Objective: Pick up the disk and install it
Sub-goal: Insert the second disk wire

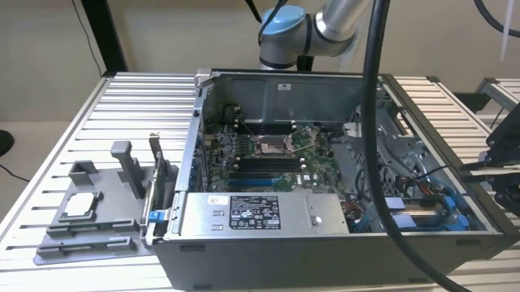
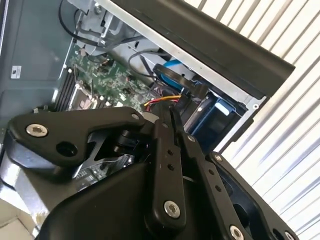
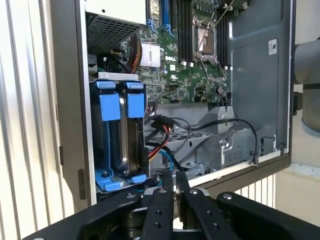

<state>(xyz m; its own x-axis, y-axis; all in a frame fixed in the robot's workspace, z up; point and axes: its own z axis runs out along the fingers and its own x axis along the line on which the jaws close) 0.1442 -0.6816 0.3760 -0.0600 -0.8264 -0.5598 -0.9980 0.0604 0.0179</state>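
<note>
The disk (image 3: 121,142) stands in the drive bay at a corner of the open computer case, with blue carrier frames (image 3: 110,105) on its edges. In the exterior view the disk (image 1: 416,208) shows as a silver slab with blue edging near the case's right side. My gripper (image 3: 173,176) hovers just outside the case wall close to that bay. Its two black fingers are pressed together with nothing between them. In the second wrist view the gripper (image 2: 171,114) points toward the blue bay. In the exterior view the gripper (image 1: 497,161) is a black shape at the right edge.
Inside the case (image 1: 195,121) are a motherboard (image 1: 268,152), a grey power-supply box (image 1: 252,213) and loose cables (image 3: 165,132). A grey fixture (image 1: 89,213) holding a small square chip stands on the slatted table at the exterior view's left. A blue-tabbed flat part (image 1: 158,213) stands beside it.
</note>
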